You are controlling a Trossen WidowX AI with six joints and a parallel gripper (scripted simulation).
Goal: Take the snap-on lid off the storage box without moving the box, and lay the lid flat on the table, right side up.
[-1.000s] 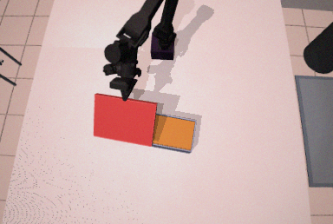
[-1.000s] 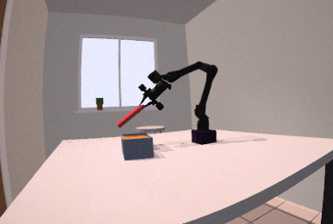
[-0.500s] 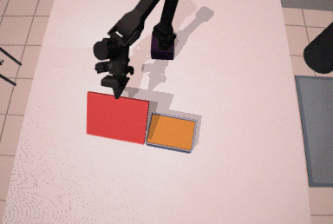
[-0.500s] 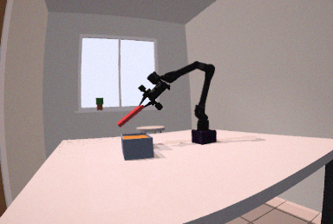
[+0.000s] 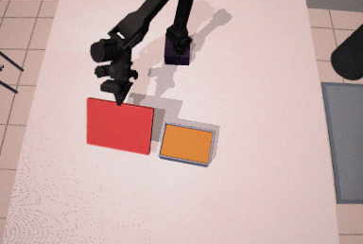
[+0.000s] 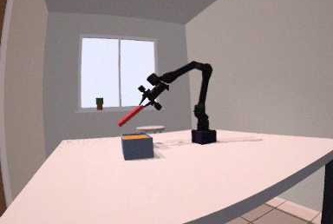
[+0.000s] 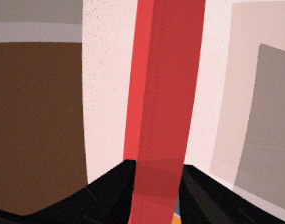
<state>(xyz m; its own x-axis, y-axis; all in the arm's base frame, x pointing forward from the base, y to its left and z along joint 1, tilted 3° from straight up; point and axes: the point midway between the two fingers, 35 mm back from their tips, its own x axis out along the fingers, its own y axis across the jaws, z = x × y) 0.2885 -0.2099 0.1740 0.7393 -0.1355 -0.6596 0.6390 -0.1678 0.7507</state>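
The red lid (image 5: 119, 127) (image 6: 130, 115) (image 7: 169, 80) is in the air, tilted, its far edge lower than the edge at the gripper. My gripper (image 5: 120, 103) (image 6: 142, 105) (image 7: 157, 172) is shut on one edge of the lid. In the top view the lid shows to the left of the storage box, clear of it. The blue-grey storage box (image 5: 184, 163) (image 6: 139, 149) stands upright and open on the table, with an orange inside (image 5: 187, 144) (image 6: 135, 137). Only a sliver of the box shows at the bottom of the wrist view. The lid's underside is hidden in the top view.
The pale table (image 5: 255, 170) (image 6: 186, 178) bears the box and the arm's dark base (image 5: 177, 59) (image 6: 204, 136). The base stands behind the box in the top view. The table's left edge lies beyond the lid. A round stool (image 6: 150, 128) stands beyond the table.
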